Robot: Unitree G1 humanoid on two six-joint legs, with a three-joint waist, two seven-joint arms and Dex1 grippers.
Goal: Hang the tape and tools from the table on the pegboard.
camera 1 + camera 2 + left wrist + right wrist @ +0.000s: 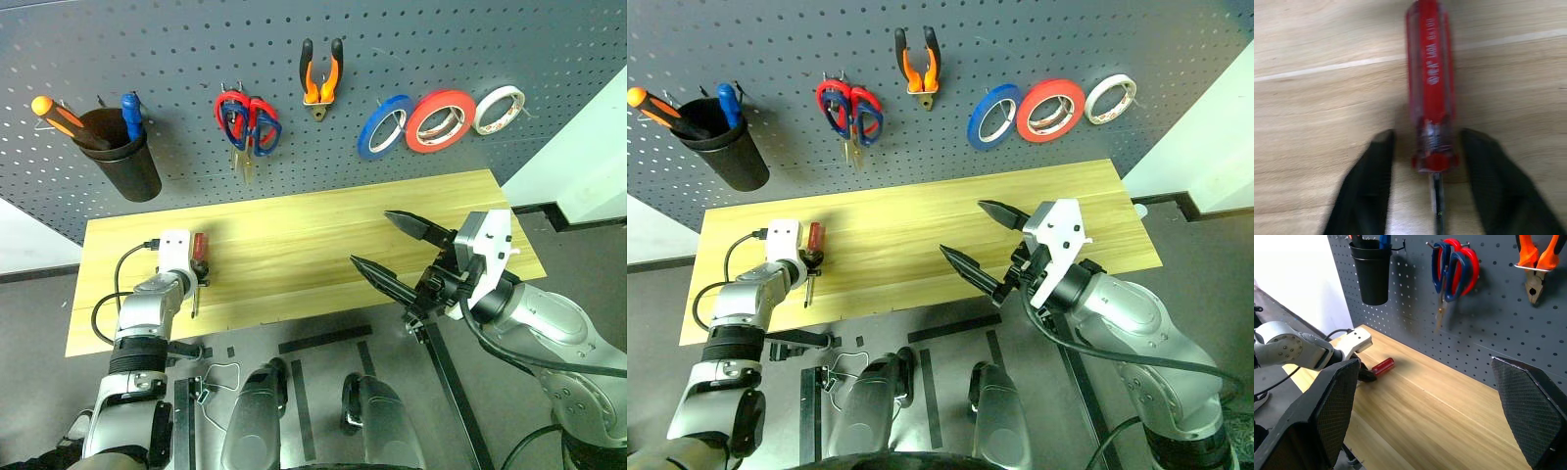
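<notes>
One red-handled screwdriver (pixel 1431 88) lies on the light wood worktop (pixel 294 245), its shaft between the two black fingers of the left claw (pixel 1432 191), which flank the handle's base with a gap on either side and have not clamped it. Right claw (pixel 392 250) hangs wide open above the worktop's near edge. On the pegboard (pixel 196 49) hang the red tape (pixel 441 120), orange-handled pliers (pixel 321 73) and red-and-blue-handled scissors (pixel 265 127).
</notes>
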